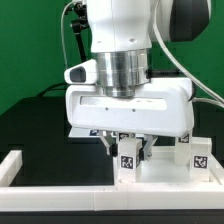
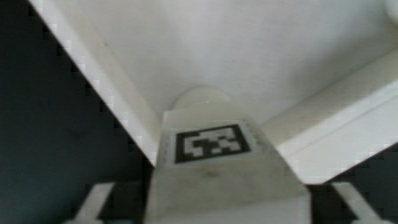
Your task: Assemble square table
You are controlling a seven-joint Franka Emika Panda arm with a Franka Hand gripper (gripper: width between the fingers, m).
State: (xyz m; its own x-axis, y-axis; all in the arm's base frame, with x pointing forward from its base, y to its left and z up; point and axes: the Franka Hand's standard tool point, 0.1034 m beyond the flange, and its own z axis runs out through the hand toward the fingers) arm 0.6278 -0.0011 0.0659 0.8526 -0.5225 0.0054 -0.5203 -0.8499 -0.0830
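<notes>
My gripper (image 1: 128, 152) points straight down and is closing on a small white leg (image 1: 128, 160) with a black-and-white tag. The leg stands upright on the white square table slab (image 1: 150, 180), low in the exterior view. A second tagged leg (image 1: 197, 157) stands upright on the slab towards the exterior view's right. In the wrist view the leg (image 2: 214, 143) is between my fingers (image 2: 98, 205), with my gripper (image 2: 217, 208) around it. The slab's rimmed white surface (image 2: 267, 50) lies beyond it. A third tagged leg is also in view at the exterior view's right.
A long low white rail (image 1: 20, 166) runs along the exterior view's left and across the front (image 1: 90, 197). The table top is black, with a green backdrop behind. My arm's wide white body hides much of the middle.
</notes>
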